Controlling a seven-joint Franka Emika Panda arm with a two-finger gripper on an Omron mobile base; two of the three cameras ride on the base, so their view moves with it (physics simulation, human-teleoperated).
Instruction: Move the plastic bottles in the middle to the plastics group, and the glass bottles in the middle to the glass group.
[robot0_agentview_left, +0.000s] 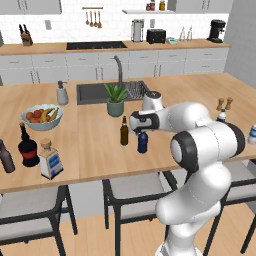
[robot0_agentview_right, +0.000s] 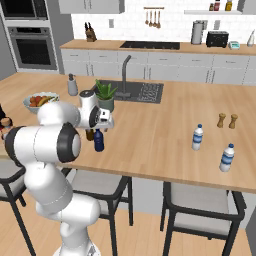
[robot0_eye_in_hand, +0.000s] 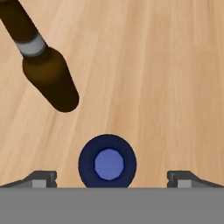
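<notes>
Jaws spread wide, our gripper (robot0_eye_in_hand: 109, 178) hangs directly over the stubby dark-blue plastic bottle (robot0_eye_in_hand: 107, 162), near the slim brown glass beer bottle (robot0_eye_in_hand: 43, 65) on the wooden counter (robot0_eye_in_hand: 166, 78)

No readable text anywhere.
The square bottle (robot0_agentview_left: 50, 159) and the white bottles (robot0_agentview_right: 198, 137) carried blue labels, but their markings were too small and blurred to make out as letters or numbers.
</notes>
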